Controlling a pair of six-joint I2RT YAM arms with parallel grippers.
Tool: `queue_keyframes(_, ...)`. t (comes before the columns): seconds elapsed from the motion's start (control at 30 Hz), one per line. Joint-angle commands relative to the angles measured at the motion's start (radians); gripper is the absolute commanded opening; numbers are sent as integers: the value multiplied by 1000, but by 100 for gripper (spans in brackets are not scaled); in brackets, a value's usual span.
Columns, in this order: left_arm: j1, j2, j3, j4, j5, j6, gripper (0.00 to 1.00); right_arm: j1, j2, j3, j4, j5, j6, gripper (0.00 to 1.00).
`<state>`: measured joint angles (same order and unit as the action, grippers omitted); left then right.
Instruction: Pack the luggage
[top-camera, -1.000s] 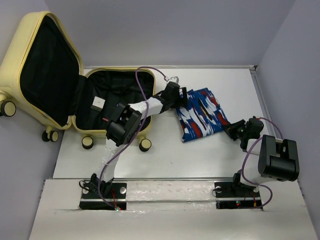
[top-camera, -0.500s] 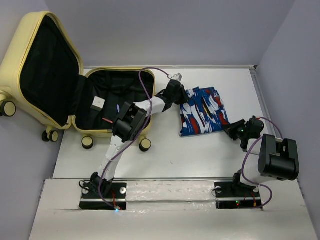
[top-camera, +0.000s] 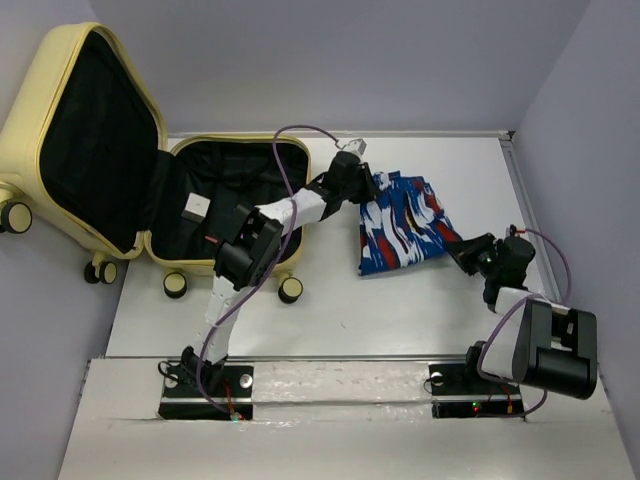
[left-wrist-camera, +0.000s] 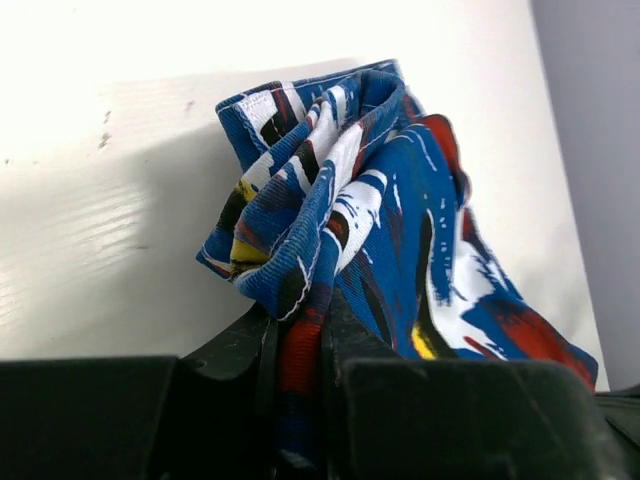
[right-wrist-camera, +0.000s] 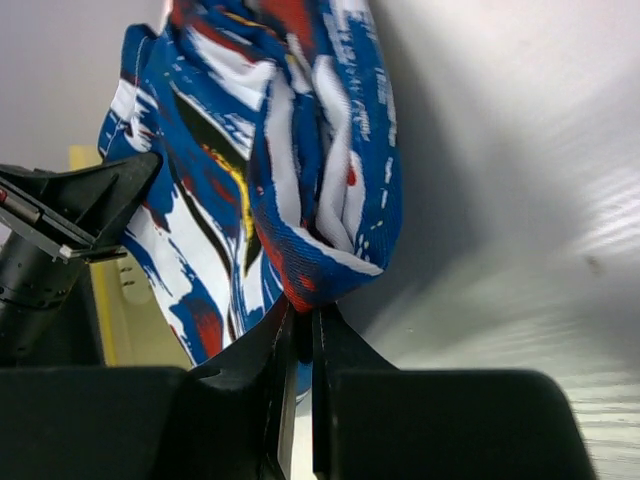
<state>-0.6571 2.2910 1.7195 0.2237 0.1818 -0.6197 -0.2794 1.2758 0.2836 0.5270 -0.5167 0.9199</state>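
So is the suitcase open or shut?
Open: the suitcase lid stands raised, showing black lining, with the cloth outside it.

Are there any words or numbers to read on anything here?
No words or numbers can be read.
White tag inside the luggage: too small to tell whether it has print.
Cloth: only a blue, white and red pattern, no letters.

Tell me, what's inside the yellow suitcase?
Black lining and a small white label show inside the suitcase. No clothes are visible. The left arm covers its near corner, so that part is hidden.
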Motion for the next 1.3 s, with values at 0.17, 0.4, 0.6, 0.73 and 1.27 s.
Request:
queue_keyframes(0.17, -4, -202, 181, -32, 90, 55, 6, 54, -240, 181, -154, -52, -12, 7)
queue_keyframes(0.4, 114, -270, 342, -170, 111, 78, 6, 230, -230, 376, -197, 32, 16, 7)
queue_keyframes(0.6, 287, -399, 341, -316, 104, 129, 6, 521, -34, 535, -119, 124, 53, 7)
queue_keyframes(0.73, 486, -479, 273, -382, 73, 166, 6, 705, 147, 675, -58, 176, 65, 7)
queue_keyframes(1.27, 522, -1008, -24, -497, -474, 330, 99, 1048, 709, 1278, -478, 285, -294, 96)
